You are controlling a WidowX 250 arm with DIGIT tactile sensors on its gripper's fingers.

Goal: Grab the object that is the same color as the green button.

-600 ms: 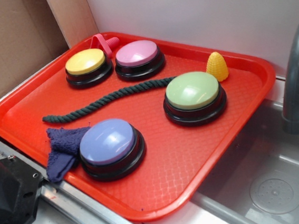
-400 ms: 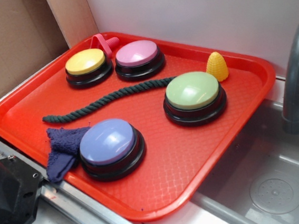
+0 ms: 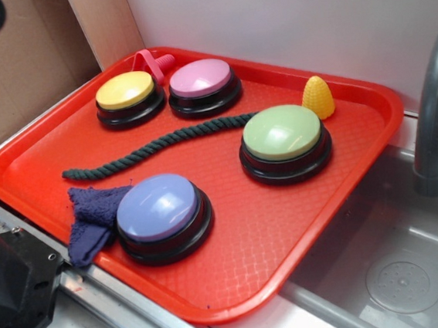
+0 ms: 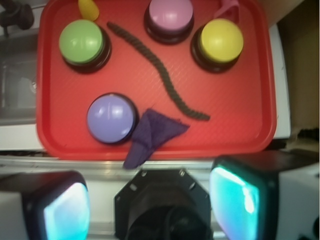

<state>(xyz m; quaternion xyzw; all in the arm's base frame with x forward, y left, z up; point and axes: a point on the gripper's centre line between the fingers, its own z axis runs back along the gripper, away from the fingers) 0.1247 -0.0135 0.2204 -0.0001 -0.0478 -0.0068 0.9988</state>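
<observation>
Wrist view has us looking straight down on the red tray [image 4: 55, 145], which sits on the table beside a sink [image 3: 415, 269]. Our hand [image 4: 160, 200] hangs high, back off the tray's near edge, its two pale fingers [image 4: 240, 200] spread wide apart with nothing between them. We judge this a survey pose before any approach. The green rope [image 4: 160, 70] lies loose across the tray's middle, running from beside the green button [image 4: 81, 42] toward the purple cloth [image 4: 150, 132], touching neither. Its open middle stretch, between the pink button [image 4: 169, 14] and the lavender button [image 4: 111, 118], looks easiest for us to pinch.
</observation>
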